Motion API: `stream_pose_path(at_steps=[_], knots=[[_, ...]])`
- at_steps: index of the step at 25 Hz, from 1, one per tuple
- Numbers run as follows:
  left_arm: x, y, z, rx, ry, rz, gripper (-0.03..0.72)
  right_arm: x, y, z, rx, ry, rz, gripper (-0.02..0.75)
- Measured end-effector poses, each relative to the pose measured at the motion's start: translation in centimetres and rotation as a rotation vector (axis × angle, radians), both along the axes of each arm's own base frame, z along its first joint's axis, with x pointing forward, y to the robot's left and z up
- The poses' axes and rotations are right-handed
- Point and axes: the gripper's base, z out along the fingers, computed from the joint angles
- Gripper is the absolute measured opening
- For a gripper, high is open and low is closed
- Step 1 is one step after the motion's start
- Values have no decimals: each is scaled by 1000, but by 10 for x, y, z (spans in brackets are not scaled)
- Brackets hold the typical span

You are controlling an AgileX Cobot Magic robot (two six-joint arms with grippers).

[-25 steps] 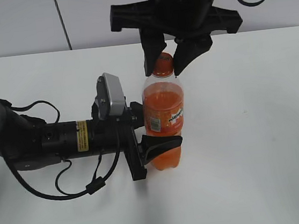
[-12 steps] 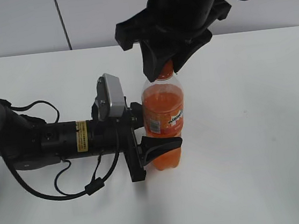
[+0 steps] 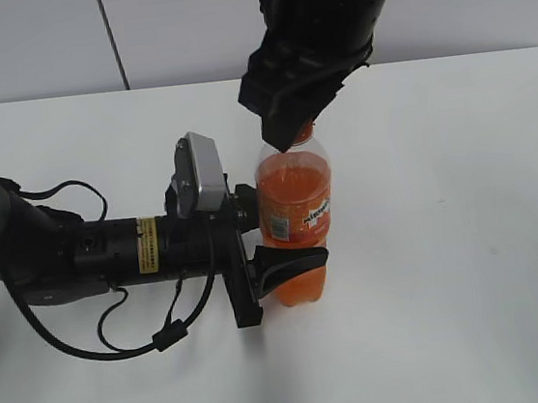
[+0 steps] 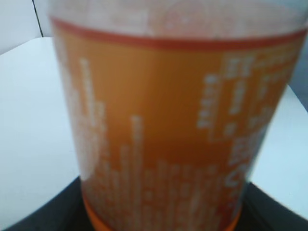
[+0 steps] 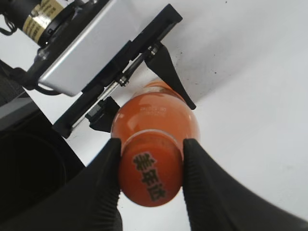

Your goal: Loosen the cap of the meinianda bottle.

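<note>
The meinianda bottle (image 3: 296, 220) stands upright on the white table, full of orange liquid, with an orange label. My left gripper (image 3: 256, 261) lies on its side and is shut on the bottle's lower body; the left wrist view is filled by the bottle's label (image 4: 163, 125). My right gripper (image 3: 285, 130) comes down from above and is shut on the orange cap (image 5: 150, 175), one black finger on each side. In the exterior view the cap is mostly hidden by the right gripper. The bottle's shoulder (image 5: 156, 113) shows below the cap.
The white table (image 3: 468, 237) runs around the bottle, with a pale wall behind it. The left arm's black body and cables (image 3: 91, 256) lie across the table's left side. The left wrist's camera block (image 5: 82, 53) sits close to the bottle.
My right gripper has turned about the bottle's axis and closed from around the cap onto it. The bottle and left gripper have stayed in place.
</note>
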Motion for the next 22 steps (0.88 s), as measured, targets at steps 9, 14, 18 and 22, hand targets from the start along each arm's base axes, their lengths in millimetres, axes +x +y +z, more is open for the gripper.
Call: stream_pose_path(at_steps=[9, 14, 18, 22], knots=[[0, 0, 0, 1, -1, -3, 409, 0, 0, 0, -19, -45, 152, 290], [0, 0, 0, 3, -3, -8, 409, 0, 0, 0, -22, -51, 175, 290], [0, 0, 0, 5, -4, -10, 408, 0, 0, 0, -30, -68, 232, 287], [0, 1, 0, 5, -4, -10, 406, 0, 0, 0, -40, -85, 281, 283]])
